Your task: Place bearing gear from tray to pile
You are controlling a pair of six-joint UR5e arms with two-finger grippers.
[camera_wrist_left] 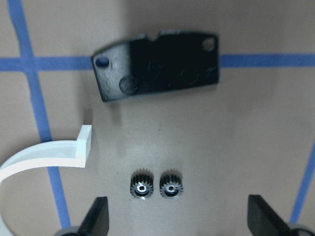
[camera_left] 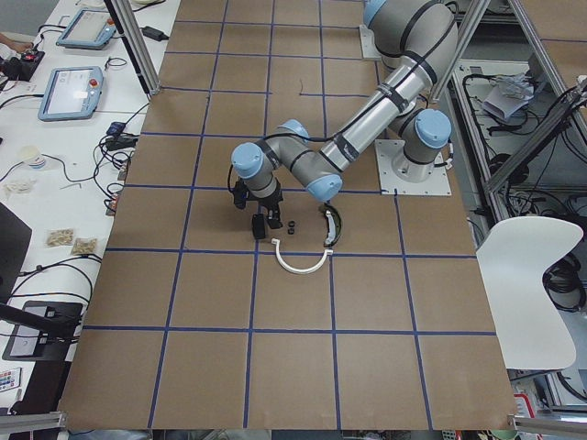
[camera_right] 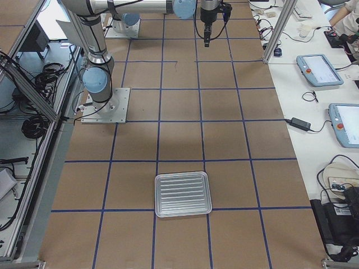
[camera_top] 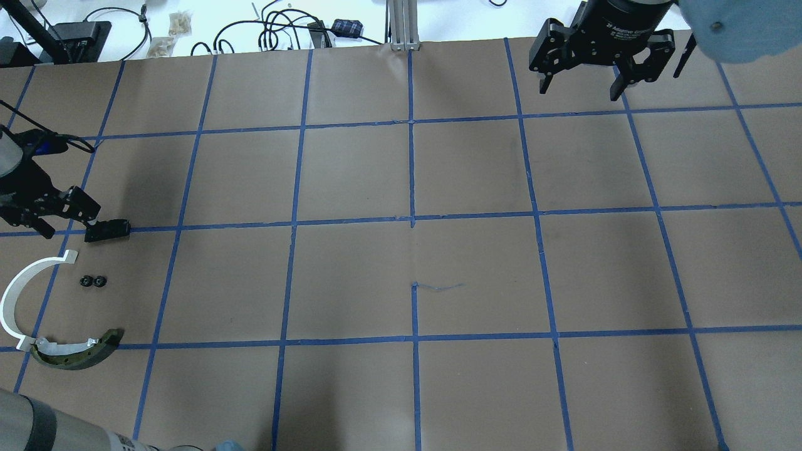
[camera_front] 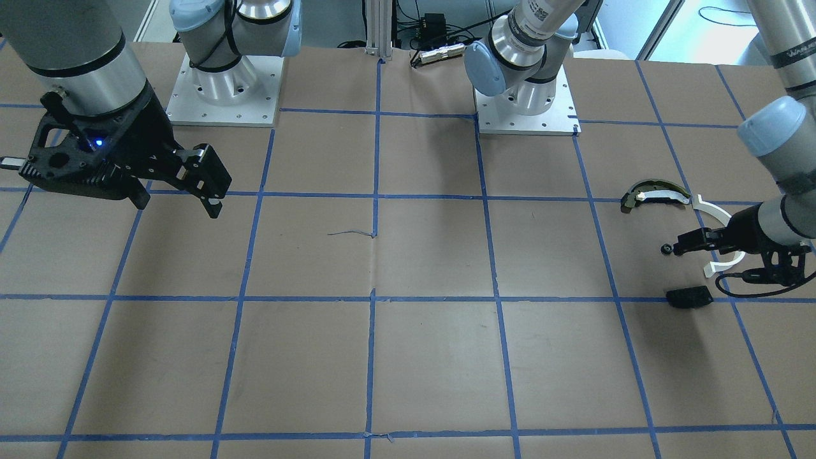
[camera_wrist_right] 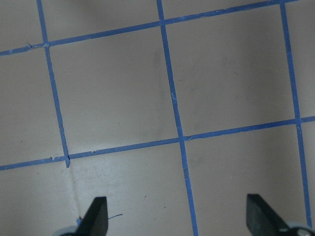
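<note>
Overhead, far left: the pile sits at the table's left edge. The white arc point(camera_top: 11, 294) opens toward the centre, and its near end touches or almost touches the dark curved piece point(camera_top: 78, 356). Just right of the arc's far tip lie the two gears point(camera_top: 94, 282), side by side and flat on the paper with a small gap between them, not meshing. Just past them, on the side away from the robot, the black plate point(camera_top: 108, 230) lies on a blue tape line. Right next to the plate is the left gripper point(camera_top: 62, 219), jaws wide apart and gripping nothing. In its wrist cam the fingers point(camera_wrist_left: 98, 216) show at the bottom corners. The gears lie on the paper in the gap between them, closer to the view's left finger and touching neither. The plate is beyond the gears and the arc tip is off to the left. The front view shows one gear just off the gripper's fingertip end, not in contact. The tray point(camera_right: 182, 193) shows only in the right-side view, on the table toward the robot's right end, well apart from the pile. Far right in the overhead, near the far edge, is the right gripper point(camera_top: 579, 88), jaws spread with no part between them; its wrist cam looks at taped paper.
</note>
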